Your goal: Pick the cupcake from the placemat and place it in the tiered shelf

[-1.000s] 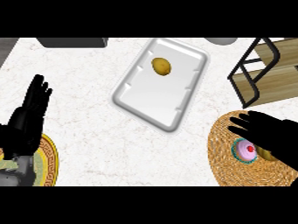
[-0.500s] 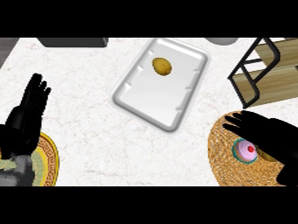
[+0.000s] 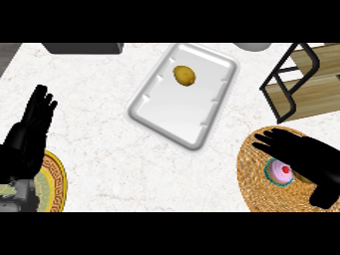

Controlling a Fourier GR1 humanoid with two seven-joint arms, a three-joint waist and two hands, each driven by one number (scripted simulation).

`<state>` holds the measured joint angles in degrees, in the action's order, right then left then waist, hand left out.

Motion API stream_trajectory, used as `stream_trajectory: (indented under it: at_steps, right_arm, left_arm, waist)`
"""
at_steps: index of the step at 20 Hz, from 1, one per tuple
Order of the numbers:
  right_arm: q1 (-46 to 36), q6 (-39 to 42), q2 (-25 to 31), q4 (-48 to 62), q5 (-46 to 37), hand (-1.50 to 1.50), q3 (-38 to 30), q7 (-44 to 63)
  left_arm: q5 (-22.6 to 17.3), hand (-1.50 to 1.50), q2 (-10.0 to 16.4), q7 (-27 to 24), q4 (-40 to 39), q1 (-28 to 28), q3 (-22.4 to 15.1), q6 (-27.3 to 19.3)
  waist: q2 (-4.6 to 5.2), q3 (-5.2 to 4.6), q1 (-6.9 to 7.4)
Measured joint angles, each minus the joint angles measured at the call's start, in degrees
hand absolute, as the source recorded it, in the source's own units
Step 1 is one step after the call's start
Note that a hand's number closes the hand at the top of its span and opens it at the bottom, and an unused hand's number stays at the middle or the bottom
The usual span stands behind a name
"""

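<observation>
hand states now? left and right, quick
Left hand: open, resting at the view's left, holding nothing.
Right hand: open over the cupcake on the placemat, not gripping it.

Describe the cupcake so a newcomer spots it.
Find the round woven placemat at the counter's lower right, below the black-framed wooden shelf. On it, partly under the black right hand, sits the cupcake: the only pink thing, red dot on top.

Light falls bright and even on the white counter (image 3: 106, 144), with no hard shadows. The tray (image 3: 174, 113) has a soft sheen and grey shading at its rim. The left hand (image 3: 27, 134) and right hand (image 3: 312, 159) look flat black.
</observation>
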<state>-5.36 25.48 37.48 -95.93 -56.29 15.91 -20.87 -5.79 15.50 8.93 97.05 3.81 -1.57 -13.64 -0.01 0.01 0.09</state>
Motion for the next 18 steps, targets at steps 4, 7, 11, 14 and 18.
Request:
stream_trajectory:
  at_steps: [4, 7, 11, 14, 18]
  right_arm:
    - [-1.0, -1.4, -1.3, 4.0, -1.6, -1.5, -1.7, -4.2]
    - [-1.3, -1.7, -4.4, 4.8, -3.9, -1.5, -1.0, -3.8]
    - [-2.3, -2.1, -6.4, 8.4, -6.6, -1.5, -1.2, -5.0]
    - [-2.2, -2.1, -7.5, 10.1, -8.8, 1.5, -0.7, -5.4]
    - [-3.0, -5.3, -8.2, 13.9, -12.4, 1.5, 0.4, -7.8]
  left_arm:
    - [0.8, 0.0, -1.1, -1.0, -1.1, 0.1, 1.1, 0.8]
    - [1.5, 0.0, -1.7, 0.0, -1.8, 1.5, 1.6, 1.1]
    - [2.8, 0.0, -2.9, 0.3, -1.5, 1.6, 1.6, 1.4]
    - [3.2, 0.0, -3.9, -0.7, -1.1, 0.2, 1.7, 1.8]
    - [3.8, 0.0, -4.3, -1.2, -1.3, -0.1, 2.2, 2.4]
  waist:
    - [0.01, -0.01, 0.01]
    - [0.0, -0.01, -0.03]
    - [0.01, -0.01, 0.01]
    - [0.0, -0.01, 0.05]
    - [-0.01, -0.03, 0.13]
